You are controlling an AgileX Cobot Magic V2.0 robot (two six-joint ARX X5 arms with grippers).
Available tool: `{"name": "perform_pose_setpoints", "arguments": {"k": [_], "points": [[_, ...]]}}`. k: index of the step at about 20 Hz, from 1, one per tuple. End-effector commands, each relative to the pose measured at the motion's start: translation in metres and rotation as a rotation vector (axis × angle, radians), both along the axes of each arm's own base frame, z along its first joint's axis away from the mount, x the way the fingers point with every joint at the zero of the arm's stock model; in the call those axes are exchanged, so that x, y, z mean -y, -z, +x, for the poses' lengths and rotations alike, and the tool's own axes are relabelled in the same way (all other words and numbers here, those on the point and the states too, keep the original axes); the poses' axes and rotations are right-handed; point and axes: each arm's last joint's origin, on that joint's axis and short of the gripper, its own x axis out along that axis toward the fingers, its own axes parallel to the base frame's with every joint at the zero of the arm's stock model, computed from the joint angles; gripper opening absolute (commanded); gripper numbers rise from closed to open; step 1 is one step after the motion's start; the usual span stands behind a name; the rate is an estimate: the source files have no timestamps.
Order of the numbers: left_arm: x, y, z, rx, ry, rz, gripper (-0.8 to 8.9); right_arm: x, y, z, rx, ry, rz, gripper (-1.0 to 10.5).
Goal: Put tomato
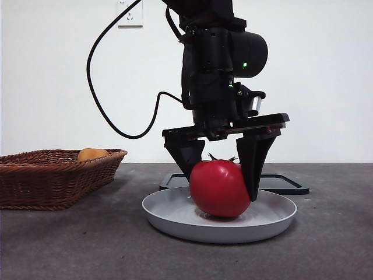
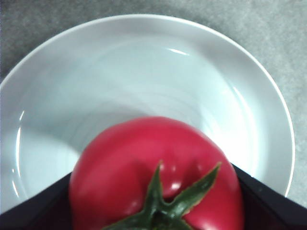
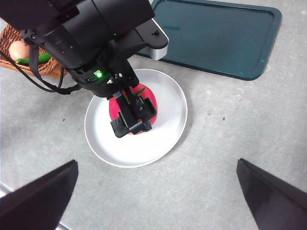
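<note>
The glossy red tomato (image 1: 220, 188) with a green stem sits tilted between the two black jaws of my left gripper (image 1: 221, 186), which is shut on it. It is low inside the white plate (image 1: 175, 219), its underside at or just above the plate's floor. In the left wrist view the tomato (image 2: 158, 163) fills the space between the jaws over the plate (image 2: 144, 57). The right wrist view looks down on the left gripper (image 3: 132, 115), the tomato (image 3: 115, 108) and the plate (image 3: 158, 139). My right gripper (image 3: 153, 201) hangs high above the table, open and holding nothing.
A wicker basket (image 1: 52, 175) stands at the left with an orange-yellow fruit (image 1: 92, 154) in it. A dark flat tray (image 1: 285, 184) lies behind the plate. From above, the basket (image 3: 9, 36) also holds a green pepper (image 3: 33, 60).
</note>
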Motion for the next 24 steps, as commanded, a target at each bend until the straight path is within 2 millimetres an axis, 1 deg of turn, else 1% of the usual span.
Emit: {"name": "perform_pose_setpoints", "arguments": {"k": [1, 4, 5, 7, 8, 9, 14, 16, 17, 20, 22, 24], "points": [[0.007, -0.006, -0.003, 0.019, 0.006, -0.025, 3.83, -0.001, -0.004, 0.001, 0.004, -0.002, 0.012, 5.8], [0.003, -0.03, -0.006, 0.064, 0.016, -0.073, 3.85, -0.001, -0.004, 0.001, 0.003, -0.002, 0.011, 5.8], [0.0, -0.04, -0.008, 0.083, 0.019, -0.091, 4.18, -0.001, -0.004, 0.001, 0.003, -0.002, 0.011, 5.8], [-0.003, -0.058, -0.011, 0.114, 0.022, -0.126, 5.26, -0.001, -0.004, 0.001, 0.003, -0.002, 0.012, 5.8], [-0.005, -0.063, -0.013, 0.124, 0.022, -0.138, 5.34, -0.001, -0.004, 0.001, 0.003, -0.001, 0.012, 5.8], [-0.006, -0.067, -0.014, 0.129, 0.023, -0.143, 5.33, -0.001, -0.004, 0.001, 0.003, -0.001, 0.012, 5.8], [-0.007, -0.065, -0.017, 0.106, 0.026, -0.118, 5.33, -0.001, -0.004, 0.001, 0.003, -0.001, 0.013, 5.8], [-0.007, -0.067, -0.017, 0.116, 0.027, -0.124, 5.33, -0.001, -0.004, 0.001, 0.003, -0.001, 0.012, 5.8], [-0.009, -0.069, -0.017, 0.114, 0.025, -0.118, 5.33, -0.001, -0.004, 0.001, 0.003, -0.001, 0.012, 5.8], [-0.021, -0.084, -0.022, 0.114, 0.03, -0.108, 5.32, -0.002, -0.003, 0.002, -0.003, -0.001, 0.009, 5.8], [-0.031, -0.103, -0.03, 0.129, 0.057, -0.114, 5.32, -0.004, 0.0, 0.006, -0.025, -0.005, 0.002, 5.8], [-0.044, -0.122, -0.041, 0.139, 0.091, -0.097, 5.31, -0.01, 0.004, 0.014, -0.068, -0.047, 0.008, 5.8]]}}
